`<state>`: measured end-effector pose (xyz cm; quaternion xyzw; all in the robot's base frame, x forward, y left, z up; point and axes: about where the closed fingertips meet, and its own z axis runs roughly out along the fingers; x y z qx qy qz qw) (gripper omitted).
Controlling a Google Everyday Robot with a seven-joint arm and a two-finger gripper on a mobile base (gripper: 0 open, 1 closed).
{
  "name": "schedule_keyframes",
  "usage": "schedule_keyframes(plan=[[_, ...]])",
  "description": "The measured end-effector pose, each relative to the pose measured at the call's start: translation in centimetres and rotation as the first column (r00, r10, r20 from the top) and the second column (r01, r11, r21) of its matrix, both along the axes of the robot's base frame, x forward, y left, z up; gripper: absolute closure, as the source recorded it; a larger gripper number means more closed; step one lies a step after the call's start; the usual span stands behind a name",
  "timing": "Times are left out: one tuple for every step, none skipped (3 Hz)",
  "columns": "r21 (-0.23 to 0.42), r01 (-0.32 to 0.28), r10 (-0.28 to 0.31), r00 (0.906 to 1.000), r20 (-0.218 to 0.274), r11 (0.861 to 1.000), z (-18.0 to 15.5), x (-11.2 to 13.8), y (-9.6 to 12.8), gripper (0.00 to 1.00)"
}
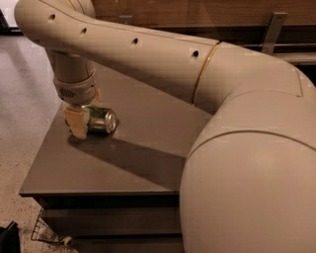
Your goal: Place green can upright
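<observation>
The bulky cream-coloured plastic robot arm (237,148) fills the right half of the camera view and sweeps up and across to the left, its wrist section pointing straight down over the near-left part of a flat dark grey-brown rectangular tabletop (148,108). Behind the table runs a brown wood-grain wall panel (197,12), and a pale speckled floor (19,99) lies to the left. At the wrist's lower end the cream two-finger gripper (83,121) sits down at table level, right against the shiny green and silver metal drink can (102,120). The can lies on its side on the tabletop near the left edge, well back from the front edge. Its long axis runs roughly across the view from left to right, and its silver round end faces right and a little toward the camera. The gripper meets the can at its left end, coming from above, so that the can extends to the right of it. Whether the gripper is clamped on the can or only set around it I cannot tell, since the contact is partly hidden by the can and the wrist. In my judgement the coming move turns on this relation: with the can's axis level and the gripper vertical above it, the wrist would have to rotate the can through a quarter turn so that the silver end points up before it is set down.
</observation>
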<state>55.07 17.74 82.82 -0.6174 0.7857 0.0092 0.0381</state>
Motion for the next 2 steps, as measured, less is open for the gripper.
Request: schedule_keyframes(plan=[[0.004, -0.001, 0.001, 1.0, 0.002, 1.0, -0.12, 0.07, 0.15, 0.61], [0.008, -0.001, 0.001, 1.0, 0.004, 1.0, -0.25, 0.15, 0.3, 0.85]])
